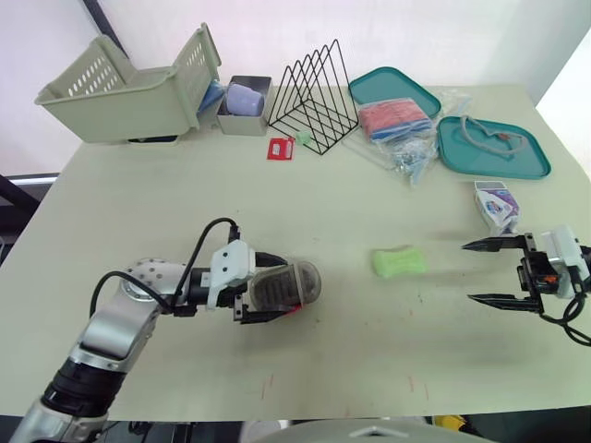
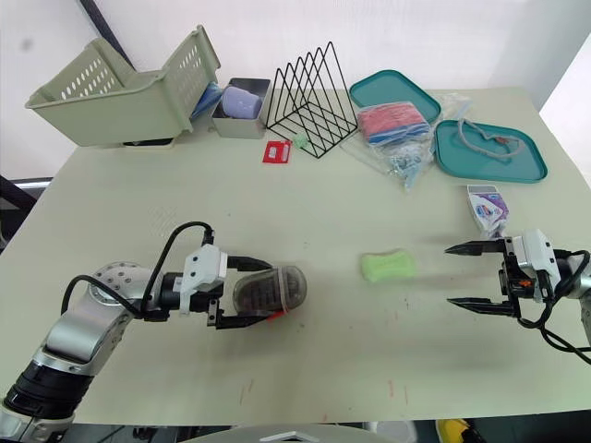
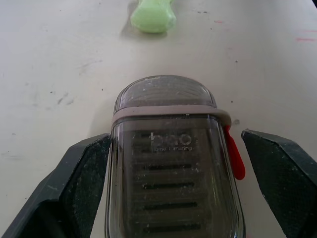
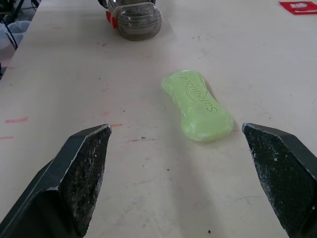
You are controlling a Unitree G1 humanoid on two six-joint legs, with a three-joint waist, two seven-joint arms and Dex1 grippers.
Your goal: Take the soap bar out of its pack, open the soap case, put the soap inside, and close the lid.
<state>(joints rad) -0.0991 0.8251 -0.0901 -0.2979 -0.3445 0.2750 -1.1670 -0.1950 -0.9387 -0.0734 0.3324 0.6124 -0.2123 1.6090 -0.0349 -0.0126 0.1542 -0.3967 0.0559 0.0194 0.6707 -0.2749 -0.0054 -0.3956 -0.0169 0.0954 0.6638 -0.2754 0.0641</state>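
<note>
One soap [image 1: 399,261], one case [image 1: 286,286], seemingly shut

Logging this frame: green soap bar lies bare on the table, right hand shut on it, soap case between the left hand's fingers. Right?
Not quite: the right hand is open and stops short of the soap bar, as the right wrist view shows. The rest holds.

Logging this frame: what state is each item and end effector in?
soap bar: unwrapped, bare on the table
soap case: lid closed
soap pack: open, on the table
left end effector: open, straddling the soap case
right end effector: open, empty, facing the soap bar
</note>
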